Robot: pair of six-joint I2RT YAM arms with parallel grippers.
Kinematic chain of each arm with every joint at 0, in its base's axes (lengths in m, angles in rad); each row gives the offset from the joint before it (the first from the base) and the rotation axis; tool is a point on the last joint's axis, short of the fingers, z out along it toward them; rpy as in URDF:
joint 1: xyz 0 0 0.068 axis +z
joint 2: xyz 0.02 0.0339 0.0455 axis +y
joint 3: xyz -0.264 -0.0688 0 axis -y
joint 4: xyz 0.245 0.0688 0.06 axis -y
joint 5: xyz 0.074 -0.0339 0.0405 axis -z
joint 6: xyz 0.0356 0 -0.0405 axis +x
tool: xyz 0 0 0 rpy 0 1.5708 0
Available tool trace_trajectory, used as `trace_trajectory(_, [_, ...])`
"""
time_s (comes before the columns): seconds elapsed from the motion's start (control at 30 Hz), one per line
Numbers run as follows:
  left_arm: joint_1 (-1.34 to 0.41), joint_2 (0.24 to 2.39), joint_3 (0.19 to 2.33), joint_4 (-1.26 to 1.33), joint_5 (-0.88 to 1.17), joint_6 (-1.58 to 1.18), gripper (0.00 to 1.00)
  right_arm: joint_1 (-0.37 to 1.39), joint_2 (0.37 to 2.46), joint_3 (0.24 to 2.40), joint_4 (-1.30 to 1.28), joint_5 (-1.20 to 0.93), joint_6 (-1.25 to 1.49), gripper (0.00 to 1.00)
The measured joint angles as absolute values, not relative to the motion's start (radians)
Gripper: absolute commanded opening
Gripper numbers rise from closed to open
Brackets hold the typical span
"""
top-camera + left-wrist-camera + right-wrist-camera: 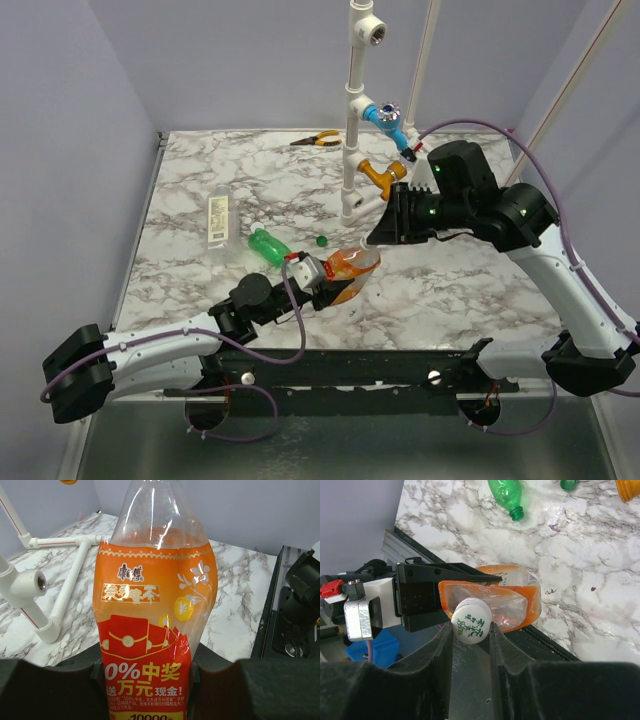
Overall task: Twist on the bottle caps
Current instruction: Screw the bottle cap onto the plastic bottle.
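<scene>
My left gripper [325,278] [145,680] is shut on the lower body of the wide orange bottle [350,268] [150,605] and holds it off the table, neck pointing toward the right arm. At the bottle's mouth sits the white cap [471,621] with green print, and my right gripper [385,235] [471,627] is shut on it. The orange bottle [515,600] lies just behind the cap. A slim green bottle [268,246] [507,495] lies uncapped on the marble, with the dark green cap [321,240] [568,484] loose beside it. The clear bottle [217,220] with a pale label lies farther left.
A white pipe frame [355,150] [65,595] stands at the back centre with a blue tap handle [385,115] and an orange tap handle [383,175] close to the right arm. Pliers [316,139] lie near the back edge. A black rail [350,365] runs along the near edge.
</scene>
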State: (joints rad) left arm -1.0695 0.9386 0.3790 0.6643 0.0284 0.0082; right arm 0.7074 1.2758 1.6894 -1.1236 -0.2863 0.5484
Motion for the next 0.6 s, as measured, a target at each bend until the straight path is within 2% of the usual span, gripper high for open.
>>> trace_trajectory(0.6, [-1.066,1.05,0.362,0.785,0.026,-0.004,0.0,0.8,1.291,1.689,-1.153,-0.08,0.537,0.17])
